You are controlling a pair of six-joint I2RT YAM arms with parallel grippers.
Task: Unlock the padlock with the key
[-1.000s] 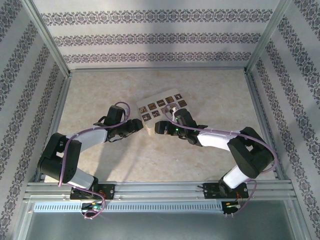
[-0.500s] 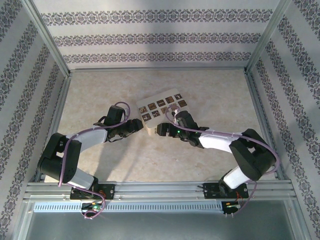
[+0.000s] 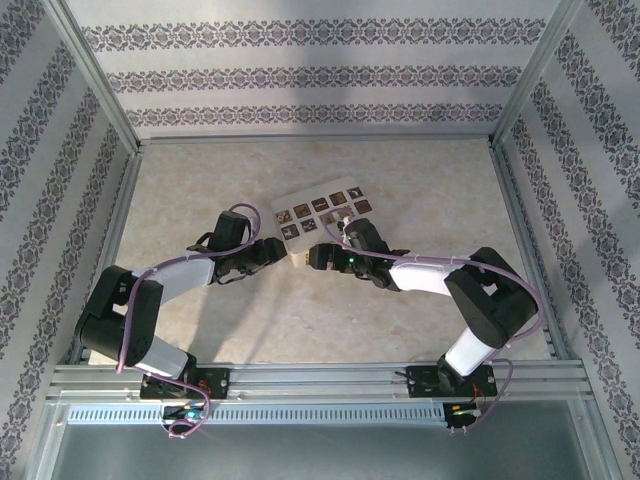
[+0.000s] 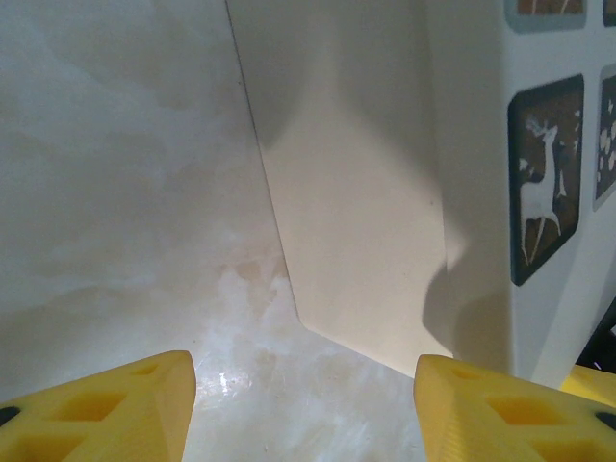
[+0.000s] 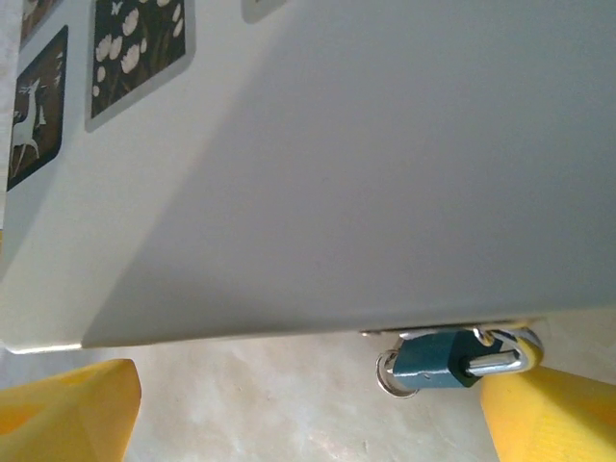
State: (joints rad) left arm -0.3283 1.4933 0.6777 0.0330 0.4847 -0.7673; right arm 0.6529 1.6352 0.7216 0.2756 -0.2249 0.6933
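A cream box (image 3: 322, 212) with dark picture squares lies mid-table. In the right wrist view a small blue padlock (image 5: 433, 358) with a silver shackle (image 5: 496, 364) hangs at the lower edge of the box's plain side (image 5: 366, 164). A silver ring (image 5: 387, 372) shows at the padlock's free end, and I cannot tell whether it belongs to the key. My right gripper (image 5: 308, 423) is open wide just short of that side, its right finger (image 5: 549, 414) beside the padlock. My left gripper (image 4: 303, 395) is open at the box's left corner (image 4: 366, 192), with bare table between its fingers.
Patterned walls and metal rails (image 3: 320, 375) close in the table on all sides. The marbled tabletop (image 3: 200, 180) spreads round the box. Both arms reach inward and their grippers (image 3: 278, 250) (image 3: 318, 256) stand close together at the box's near edge.
The right arm's elbow has swung a little to the left while its gripper stays at the box's near edge. The left arm has not moved.
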